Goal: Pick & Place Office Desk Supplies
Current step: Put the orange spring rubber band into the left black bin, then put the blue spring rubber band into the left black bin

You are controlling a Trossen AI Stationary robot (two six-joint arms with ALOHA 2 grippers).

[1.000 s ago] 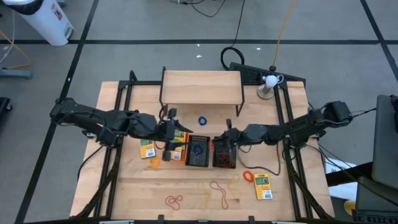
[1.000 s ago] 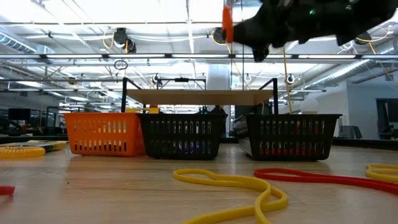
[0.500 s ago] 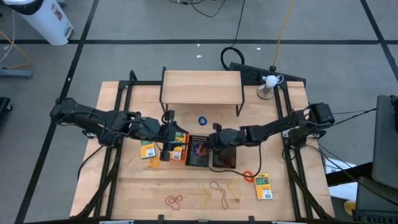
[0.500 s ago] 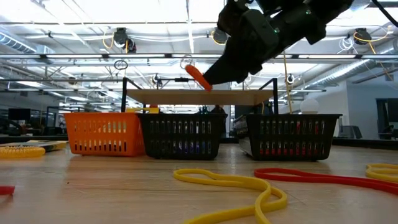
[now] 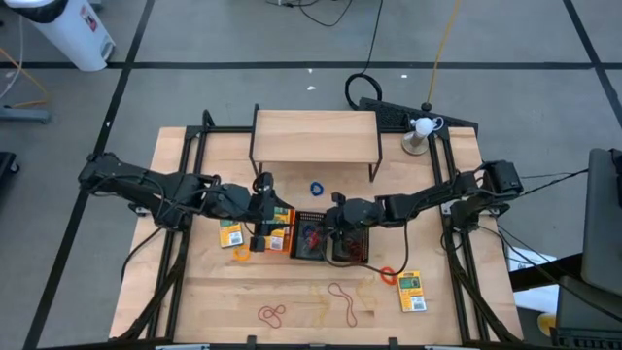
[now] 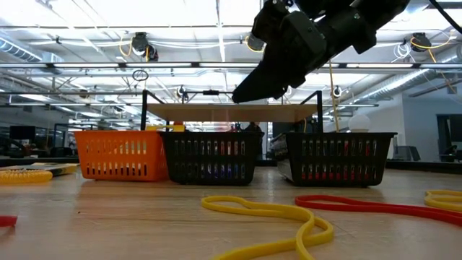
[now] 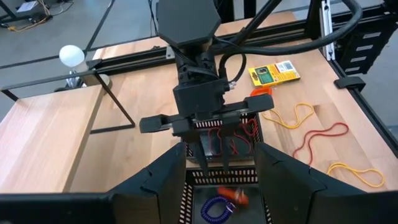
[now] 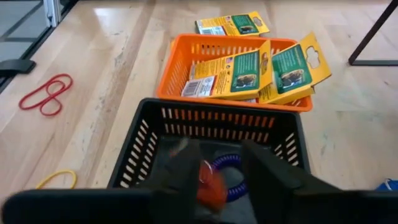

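On the near part of the table (image 5: 204,301) lie loose bands: a red band (image 5: 270,313) at the front left, tan loops (image 5: 340,292) in the middle, and in the low view a yellow band (image 6: 267,217) and another red one (image 6: 361,204) close to the camera. An orange band (image 5: 388,275) and one pack (image 5: 412,291) lie at the front right. Next comes the row of three bins, side by side: orange bin (image 5: 275,231) on the left w/ packs (image 8: 249,71) standing in it, middle black bin (image 5: 310,236), right black bin (image 5: 351,243) w/ red bands inside. Another pack (image 5: 230,233) lies flat just left of the orange bin. The R gripper (image 5: 335,220) hangs over the middle bin; its fingers (image 8: 267,174) stand apart, open, not holding anything. Under it, inside this bin, an orange piece (image 7: 236,197) lies beside a blue coil (image 7: 214,206); right wrist view shows the same, blurred. The L gripper (image 5: 262,216) is over the orange bin, jaws spread wide w/ nothing between them. Farther back a blue band (image 5: 316,188) lies on the table, then the wooden shelf (image 5: 316,136) at the far edge.
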